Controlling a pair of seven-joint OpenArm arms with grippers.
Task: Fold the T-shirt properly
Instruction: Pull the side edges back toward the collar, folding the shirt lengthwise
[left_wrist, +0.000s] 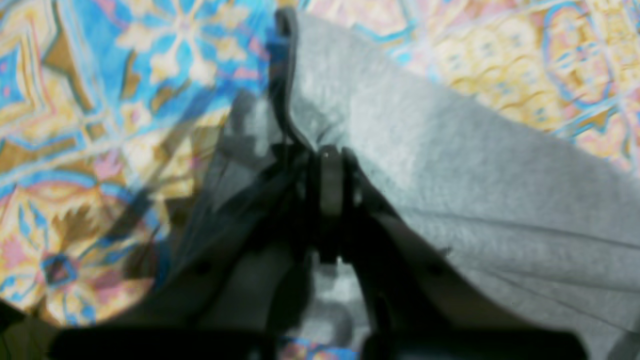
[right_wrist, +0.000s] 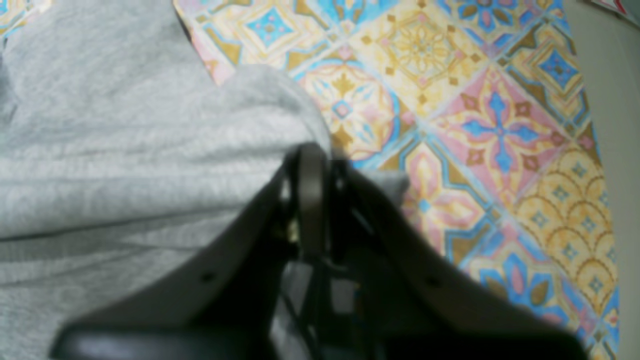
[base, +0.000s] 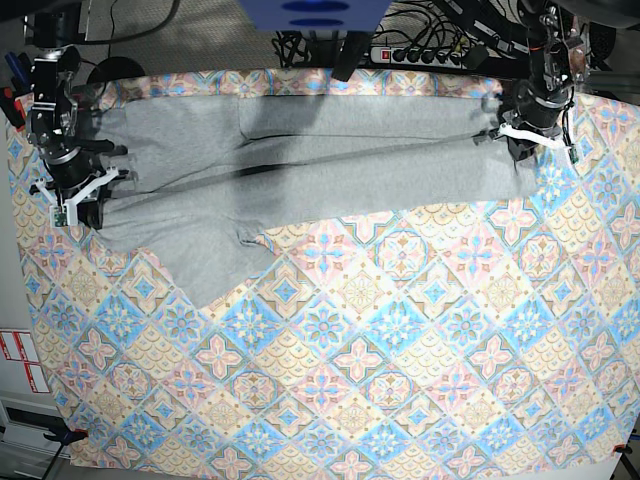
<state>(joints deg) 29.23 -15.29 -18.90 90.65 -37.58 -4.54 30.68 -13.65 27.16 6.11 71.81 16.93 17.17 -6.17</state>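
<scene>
Both wrist views are blurred, yet each pair of jaws is plainly pinched shut on cloth: the left gripper (left_wrist: 330, 165) and the right gripper (right_wrist: 312, 160) clamp edges of the plain light heather-grey cotton T-shirt (base: 300, 165). It stretches across the top of the base view over the pastel diamond-patterned tablecloth (base: 380, 360), lettering unseen.

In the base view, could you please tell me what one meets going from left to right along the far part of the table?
Right gripper shut on the T-shirt → T-shirt stretched across the tablecloth → left gripper shut on the T-shirt's other end.
</scene>
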